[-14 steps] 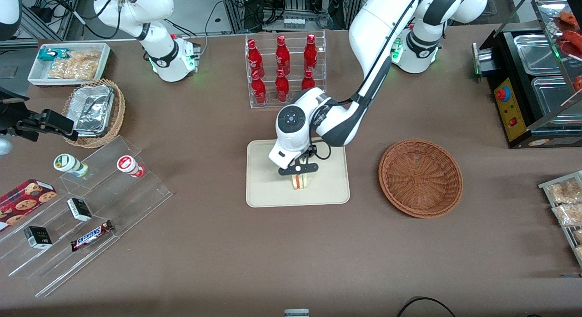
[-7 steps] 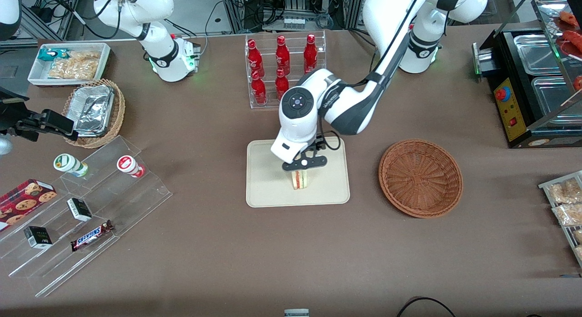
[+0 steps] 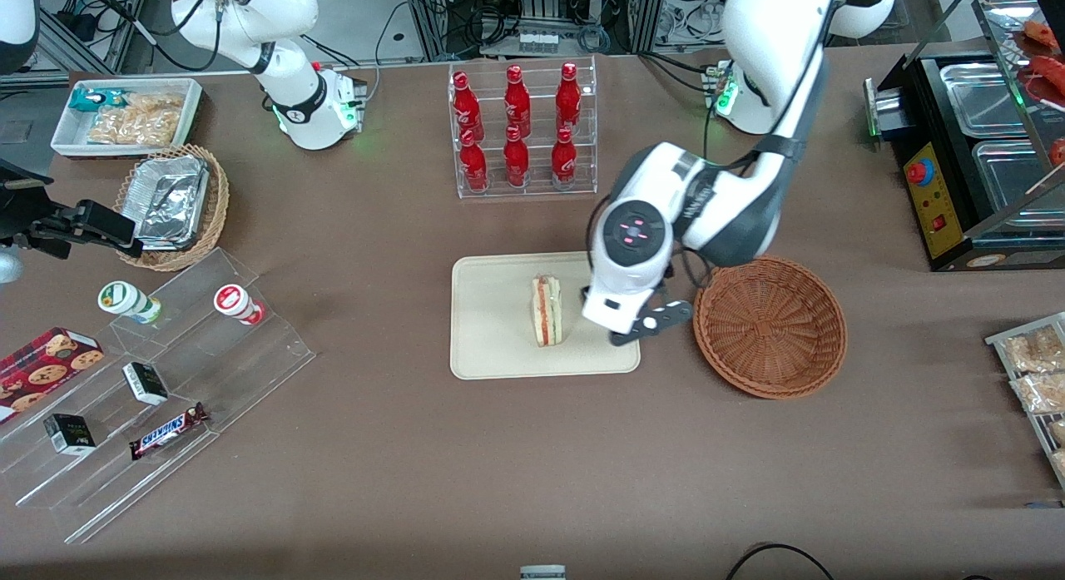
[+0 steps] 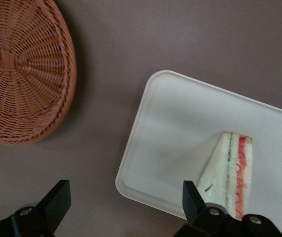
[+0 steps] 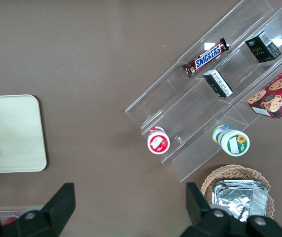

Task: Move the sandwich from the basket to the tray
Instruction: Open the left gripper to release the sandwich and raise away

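Fingers [image 4: 57, 200]: mine are spread wide apart with nothing between them, two black tips over bare tabletop and the tray's corner.
Gripper [image 3: 647, 324]: I hang above the tray's edge, between the tray and the basket.
Sandwich [image 3: 547, 310]: one triangular wedge, pale bread with a red and green stripe, standing on its edge on the tray; it sits at about 9 o'clock from my gripper in the front view, apart from me.
Tray [image 3: 491, 314]: one flat cream rectangle, rounded corners, low rim, smooth.
Basket [image 3: 770, 326]: one round, shallow, reddish-brown wicker bowl, nothing in it, just beside the tray at 3 o'clock.
Surface: one brown matte table [image 3: 399, 447], cloth-like.
Room: cables and metal framing above the table's edge at 12 o'clock.
Bottles [image 3: 517, 118]: six red ones in a clear rack, at 12 o'clock from the tray.
Acrylic steps [image 3: 166, 397]: one clear stepped stand toward the parked arm's end.
Foil basket [image 3: 175, 205]: one tan wicker basket holding foil containers.
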You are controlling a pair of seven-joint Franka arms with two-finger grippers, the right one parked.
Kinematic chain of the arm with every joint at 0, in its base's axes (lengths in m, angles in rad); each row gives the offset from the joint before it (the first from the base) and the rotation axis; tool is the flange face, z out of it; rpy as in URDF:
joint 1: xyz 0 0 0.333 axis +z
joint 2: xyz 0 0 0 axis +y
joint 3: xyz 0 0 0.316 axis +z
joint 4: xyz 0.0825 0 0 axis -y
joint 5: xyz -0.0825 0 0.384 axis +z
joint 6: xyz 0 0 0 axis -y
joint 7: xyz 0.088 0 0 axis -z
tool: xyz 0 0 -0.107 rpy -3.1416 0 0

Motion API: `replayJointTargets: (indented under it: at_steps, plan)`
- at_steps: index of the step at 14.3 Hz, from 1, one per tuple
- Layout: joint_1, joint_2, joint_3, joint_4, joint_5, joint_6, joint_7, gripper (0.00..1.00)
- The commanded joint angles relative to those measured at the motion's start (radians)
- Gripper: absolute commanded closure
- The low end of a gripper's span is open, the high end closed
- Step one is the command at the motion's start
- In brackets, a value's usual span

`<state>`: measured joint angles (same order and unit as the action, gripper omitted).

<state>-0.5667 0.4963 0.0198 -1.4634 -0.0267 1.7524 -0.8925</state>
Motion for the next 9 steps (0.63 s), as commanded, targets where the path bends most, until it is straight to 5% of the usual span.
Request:
replayJointTargets:
  at_steps: [1, 9]
  plan:
    - [0.074, -0.142, -0.001, -0.133, -0.003, -0.042, 0.131, 0.00]
    - [0.341, -0.367, -0.011, -0.223, 0.001, -0.180, 0.577, 0.00]
